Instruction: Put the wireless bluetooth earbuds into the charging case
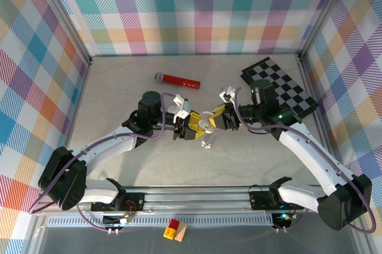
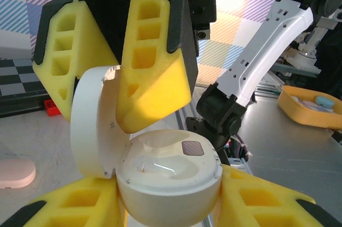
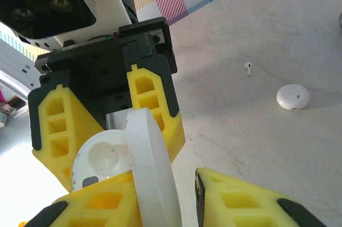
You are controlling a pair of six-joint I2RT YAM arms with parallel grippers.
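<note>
The white charging case is held off the table, with my left gripper shut on its base. Its lid stands open and upright, and the wells that show hold nothing. My right gripper comes from the opposite side and straddles the lid. The lid rests against one yellow finger, and a narrow gap separates it from the other finger. One tiny white earbud lies on the table beyond. From above, both grippers meet at mid-table around the case.
A shut white oval case lies near the earbud, and a pink one lies on the table. A red cylinder and a checkerboard sit at the back. Patterned walls enclose the table.
</note>
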